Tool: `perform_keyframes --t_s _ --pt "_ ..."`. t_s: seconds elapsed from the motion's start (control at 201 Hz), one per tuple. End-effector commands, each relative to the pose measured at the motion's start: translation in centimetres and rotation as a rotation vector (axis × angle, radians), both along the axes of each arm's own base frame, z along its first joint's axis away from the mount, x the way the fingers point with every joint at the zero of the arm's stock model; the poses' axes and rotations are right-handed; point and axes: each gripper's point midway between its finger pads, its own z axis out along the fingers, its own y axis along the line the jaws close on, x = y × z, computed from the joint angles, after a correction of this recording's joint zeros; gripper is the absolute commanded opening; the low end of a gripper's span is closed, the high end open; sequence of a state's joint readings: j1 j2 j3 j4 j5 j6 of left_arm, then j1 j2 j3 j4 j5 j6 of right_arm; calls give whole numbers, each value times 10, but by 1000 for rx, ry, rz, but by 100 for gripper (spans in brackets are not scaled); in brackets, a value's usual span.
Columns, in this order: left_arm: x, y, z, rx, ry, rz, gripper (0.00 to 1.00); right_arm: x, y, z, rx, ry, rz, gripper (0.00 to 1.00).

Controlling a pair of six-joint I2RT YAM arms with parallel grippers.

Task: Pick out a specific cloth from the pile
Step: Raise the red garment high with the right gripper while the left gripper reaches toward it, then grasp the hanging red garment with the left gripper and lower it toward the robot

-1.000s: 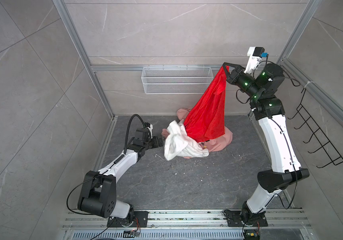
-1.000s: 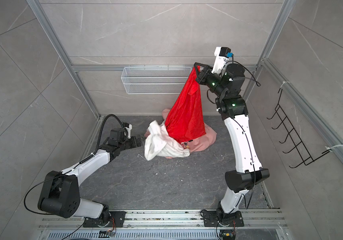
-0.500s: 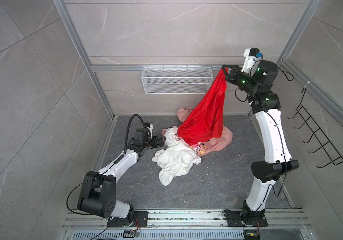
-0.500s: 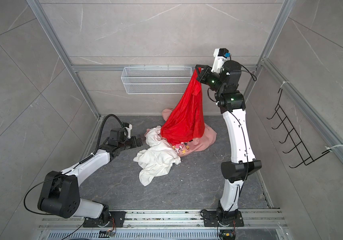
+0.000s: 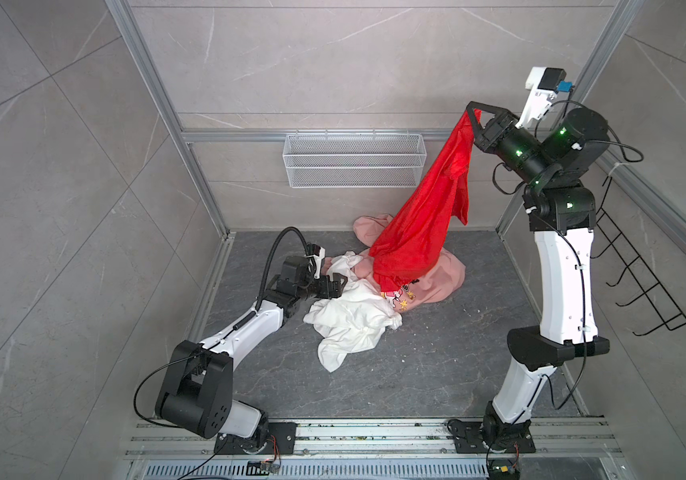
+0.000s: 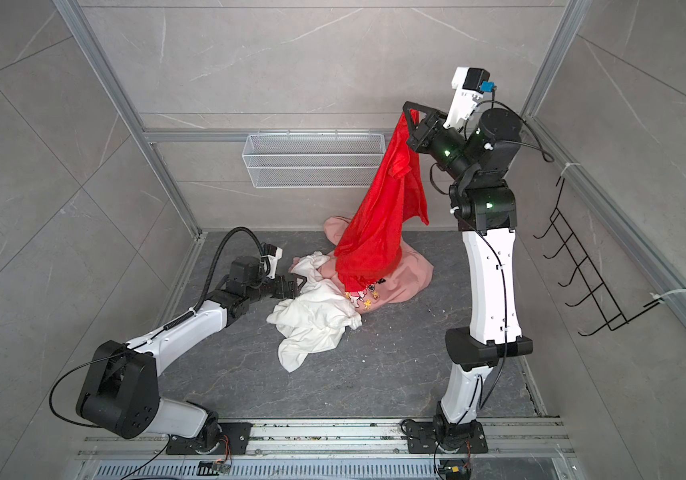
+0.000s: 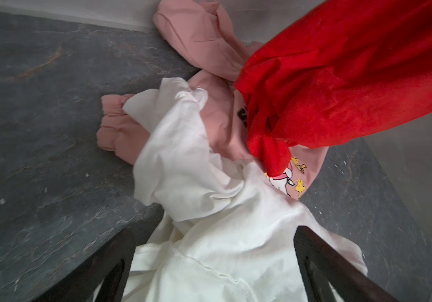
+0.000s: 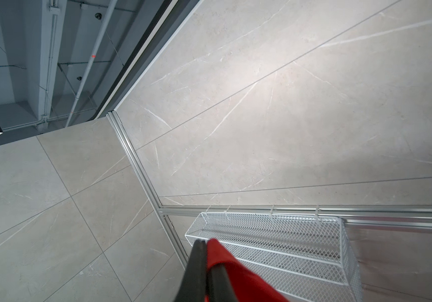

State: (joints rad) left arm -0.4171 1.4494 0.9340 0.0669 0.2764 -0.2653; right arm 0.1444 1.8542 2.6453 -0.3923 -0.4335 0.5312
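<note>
Right wrist view: your right gripper (image 8: 204,247) pinches the cloth (image 8: 238,277). In both top views it hangs toward seven o'clock; left gripper (image 5: 339,286) spread.

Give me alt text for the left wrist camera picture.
The open left gripper straddles a white garment on a dark floor. Partly under it lies a pink hoodie, with the red cloth hanging over it.
</note>
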Motion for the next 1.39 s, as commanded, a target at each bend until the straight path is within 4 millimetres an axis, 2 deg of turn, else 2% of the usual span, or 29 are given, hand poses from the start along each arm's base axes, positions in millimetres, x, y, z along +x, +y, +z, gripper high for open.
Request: perform_keyframes --t_s 0.0,0.124,0.214,0.428,0.602,0.627,0.742,0.831,0.891,0.931,0.971,1.055,1.115,1.16,1.249,1.389 --pt "-3 -39 68 -39 -265 -181 97 -50 -5 48 29 -156 23 0" --pt "-13 -85 89 -31 -424 -360 96 -62 -5 54 41 -164 42 0" --pt "-20 -119 97 -53 -525 -499 94 -68 -5 55 45 -163 47 0" --pt "-6 -181 98 -150 -605 -643 95 -81 -6 59 48 -165 55 0" --pt "-2 -215 94 -211 -631 -683 96 -95 -7 64 46 -180 58 0" --pt "-3 -220 94 -219 -631 -691 96 -87 -7 57 42 -154 55 0" --pt "-9 -240 94 -239 -647 -733 96 -91 -7 57 41 -153 52 0" --pt "-6 -252 96 -257 -653 -736 95 -92 -8 56 41 -149 48 0" --pt "1 -257 100 -285 -648 -715 88 -92 -10 54 41 -144 39 0" --pt "4 -259 102 -302 -650 -707 81 -93 -11 53 38 -143 31 0" --pt "6 -261 105 -311 -652 -710 68 -93 -13 52 36 -138 22 0" --pt "8 -265 113 -331 -642 -715 30 -96 -17 49 32 -129 4 0" --pt "9 -265 122 -347 -640 -707 11 -97 -20 46 29 -119 -14 0" --pt "10 -264 130 -355 -643 -694 1 -98 -23 43 28 -106 -29 0" --pt "11 -261 144 -362 -646 -667 0 -97 -30 32 20 -67 -71 0" --pt "4 -252 178 -372 -662 -627 0 -98 -44 7 -14 1 -166 0"
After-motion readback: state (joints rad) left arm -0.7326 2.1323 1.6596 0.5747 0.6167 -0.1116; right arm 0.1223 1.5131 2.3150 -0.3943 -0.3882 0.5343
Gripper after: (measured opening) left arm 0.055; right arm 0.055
